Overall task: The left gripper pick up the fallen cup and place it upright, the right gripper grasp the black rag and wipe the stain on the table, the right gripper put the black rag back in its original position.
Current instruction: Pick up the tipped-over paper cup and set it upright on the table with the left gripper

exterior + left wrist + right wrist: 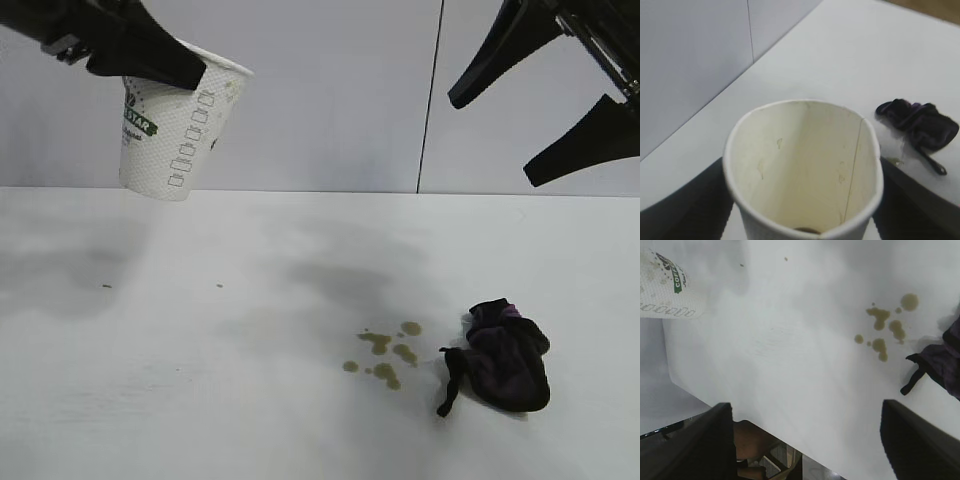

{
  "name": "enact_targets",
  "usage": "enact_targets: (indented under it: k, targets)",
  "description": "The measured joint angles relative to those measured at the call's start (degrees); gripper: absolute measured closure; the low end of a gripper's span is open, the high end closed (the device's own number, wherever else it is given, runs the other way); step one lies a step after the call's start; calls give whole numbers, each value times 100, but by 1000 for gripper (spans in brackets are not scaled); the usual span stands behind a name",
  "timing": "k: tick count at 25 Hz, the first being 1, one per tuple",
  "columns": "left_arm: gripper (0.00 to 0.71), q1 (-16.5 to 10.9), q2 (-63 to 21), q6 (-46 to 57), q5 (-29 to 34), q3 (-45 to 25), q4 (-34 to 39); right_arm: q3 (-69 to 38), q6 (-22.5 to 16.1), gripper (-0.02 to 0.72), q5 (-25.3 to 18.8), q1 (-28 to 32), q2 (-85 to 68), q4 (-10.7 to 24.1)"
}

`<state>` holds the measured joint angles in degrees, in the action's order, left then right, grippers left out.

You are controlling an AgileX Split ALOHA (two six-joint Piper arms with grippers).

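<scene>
The table (200, 400) spreads white below me, nothing on it yet put right. My left gripper (150, 62) is clamped on the cup (175, 125), fingers either side of the rim, holding it in the air at about ten o'clock in the exterior view, clear of the tabletop. So the pick-up is done, I judge, but the cup is not yet stood down; that placing is what remains of my first step. My right gripper (560, 130) hangs at about two o'clock, jaws spread wide and holding nothing, well above the rag (508, 365), which lies bunched at about four o'clock. Just beside the rag, toward the centre, sits the stain (385, 352), a scatter of olive drops not yet wiped. Grasping the rag, wiping, and returning it are all still to come. As for the cup, its long axis runs nearly vertical, leaning a little: the mouth points up toward one o'clock and the narrow base down toward seven. In my left wrist view I look into its open mouth, empty.
</scene>
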<state>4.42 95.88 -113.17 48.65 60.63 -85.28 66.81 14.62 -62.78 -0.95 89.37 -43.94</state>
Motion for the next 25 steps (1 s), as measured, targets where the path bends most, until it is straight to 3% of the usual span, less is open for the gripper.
enact_targets:
  k: [2,6,15,25]
  targets:
    - [191,-225,0,-1056,115,-570,-731,0,0,147,0,0,0,32]
    - [191,-328,124,-2348,83,-1190,-1037,0,0,147,-6,0,0,85]
    - [191,-328,1368,-2671,139,-1057,-1149,0,0,147,-6,0,0,105]
    - [191,-328,1462,-3475,237,-983,-1186,0,0,147,-6,0,0,110]
